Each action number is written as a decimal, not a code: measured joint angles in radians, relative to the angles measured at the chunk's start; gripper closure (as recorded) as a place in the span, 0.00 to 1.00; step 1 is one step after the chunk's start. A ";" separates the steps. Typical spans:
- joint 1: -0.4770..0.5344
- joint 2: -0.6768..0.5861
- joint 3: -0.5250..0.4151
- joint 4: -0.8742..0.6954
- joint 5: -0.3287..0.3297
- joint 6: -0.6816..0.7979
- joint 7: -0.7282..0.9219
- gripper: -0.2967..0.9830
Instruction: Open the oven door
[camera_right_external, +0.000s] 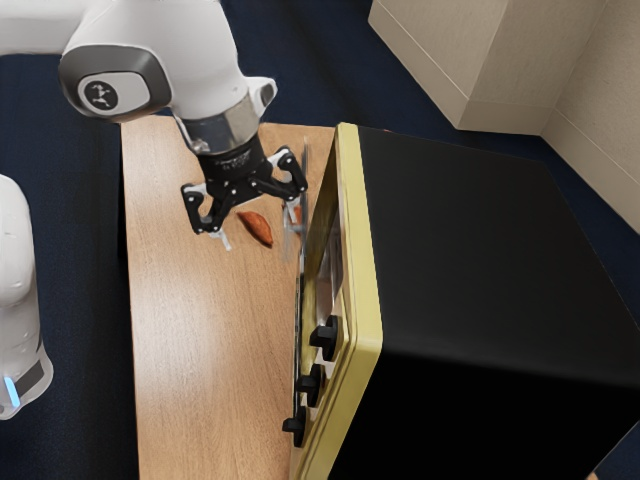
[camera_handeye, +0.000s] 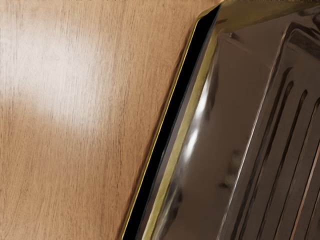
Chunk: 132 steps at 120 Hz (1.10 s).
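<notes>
Wooden table (camera_right_external: 200, 350) under the black oven (camera_right_external: 480, 220); its door (camera_handeye: 170, 120) stands at the front, apparently ajar. Our gripper (camera_right_external: 259, 229) is beside it, fingers apart; we judge opening begun, with further swing outward remaining.

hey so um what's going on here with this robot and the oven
The robot arm is working at opening the oven. Its gripper is open at the oven's front, one finger close to it, the other out over the table, with nothing gripped. A reddish-orange item lies on the table. The door has opened slightly.
</notes>
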 joint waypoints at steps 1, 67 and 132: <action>0.000 -0.005 0.000 -0.005 -0.003 0.000 0.000 0.24; -0.018 -0.206 0.009 -0.174 -0.064 0.003 0.009 0.24; -0.035 -0.376 0.018 -0.317 -0.103 -0.016 0.013 0.23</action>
